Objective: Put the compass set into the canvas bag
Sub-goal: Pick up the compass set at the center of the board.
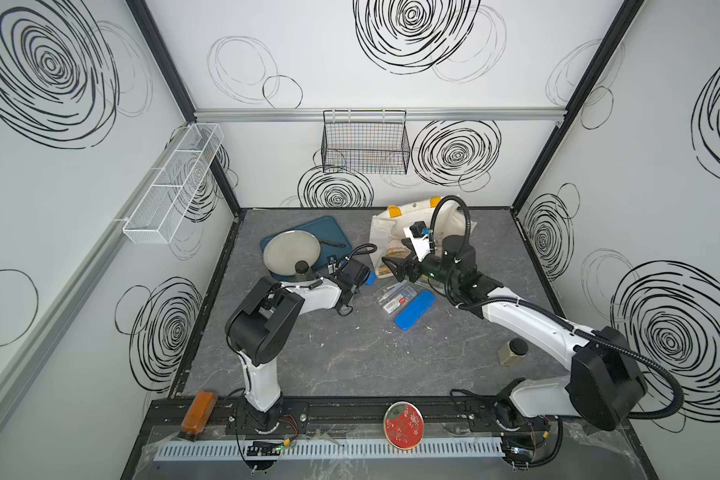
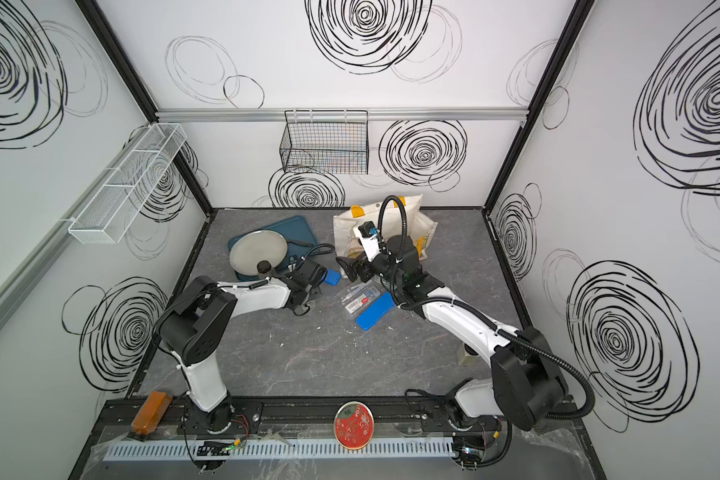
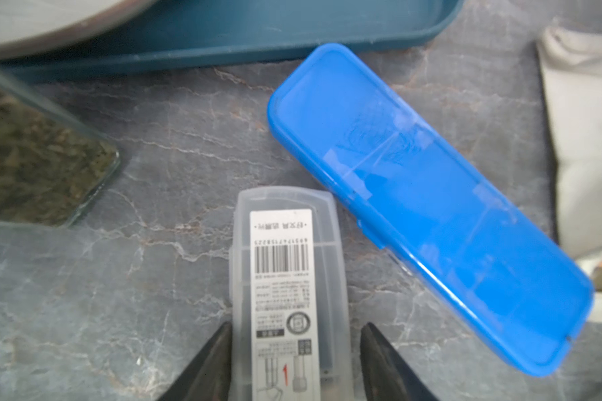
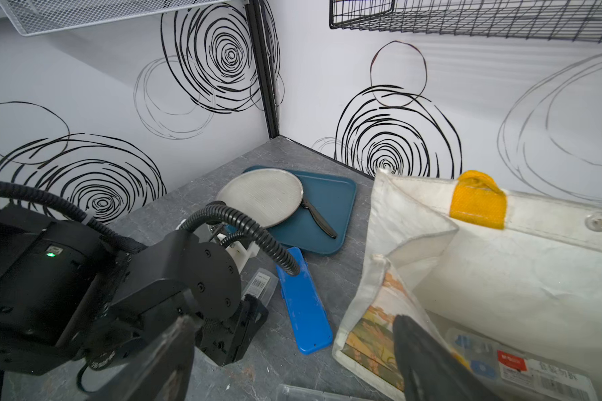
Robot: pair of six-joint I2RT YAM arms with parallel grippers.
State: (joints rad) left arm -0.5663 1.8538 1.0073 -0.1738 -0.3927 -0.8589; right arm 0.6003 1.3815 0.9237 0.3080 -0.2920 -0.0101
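Note:
The compass set (image 3: 289,277) is a slim frosted case with a white barcode label, lying on the grey tabletop. My left gripper (image 3: 294,324) straddles its near end. One finger touches the case's side and the other stands a narrow gap off. In both top views the left wrist (image 1: 350,276) hides the case. The canvas bag (image 1: 385,232) (image 2: 391,216) (image 4: 501,277) stands at the back right, cream with a yellow handle (image 4: 476,199). My right gripper (image 1: 393,268) (image 4: 292,317) is open and empty beside the bag's printed front.
A blue case (image 3: 428,208) (image 4: 306,305) lies just beyond the compass set. A teal tray (image 1: 333,226) holds a round metal utensil with a dark handle. A lidded jar (image 1: 303,269) stands by the left arm. A clear tool case (image 1: 391,296) and a second blue case (image 1: 414,309) lie mid-table.

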